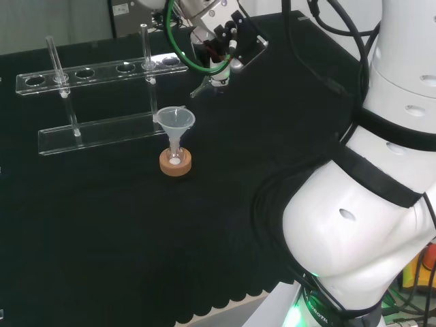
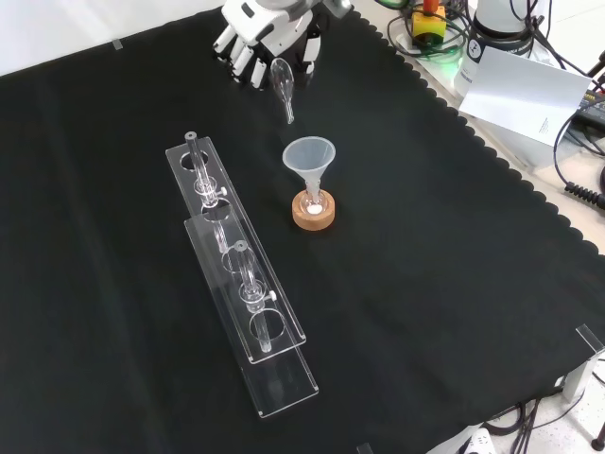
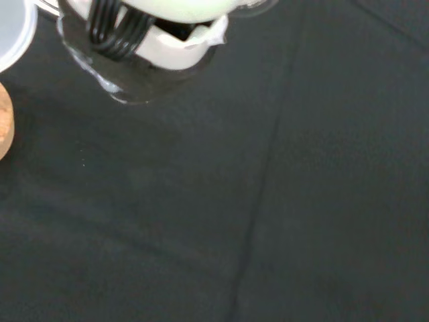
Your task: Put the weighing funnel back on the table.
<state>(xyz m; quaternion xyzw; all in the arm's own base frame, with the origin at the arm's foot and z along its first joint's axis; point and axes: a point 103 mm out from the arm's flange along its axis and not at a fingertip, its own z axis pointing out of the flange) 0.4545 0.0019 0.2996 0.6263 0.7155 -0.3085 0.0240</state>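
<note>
The weighing funnel [image 2: 282, 83] is a small, clear scoop with a short stem, pointing down. The hand [image 2: 255, 43] pinches it in curled fingers above the far edge of the black cloth [image 2: 454, 284] in the front view.

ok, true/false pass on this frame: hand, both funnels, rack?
1. The hand holds the weighing funnel. True.
2. The weighing funnel rests inside the funnel. False: it is at the hand, apart from the funnel, stem pointing down in the front view.
3. The funnel stands mouth up with its stem in a small flask on a cork ring. True.
4. The cork ring sits on top of the clear rack. False: it stands on the black cloth beside the rack.
5. The hand is wrapped round the funnel's cone. False: the hand is clear of it, farther off in the front view.
</note>
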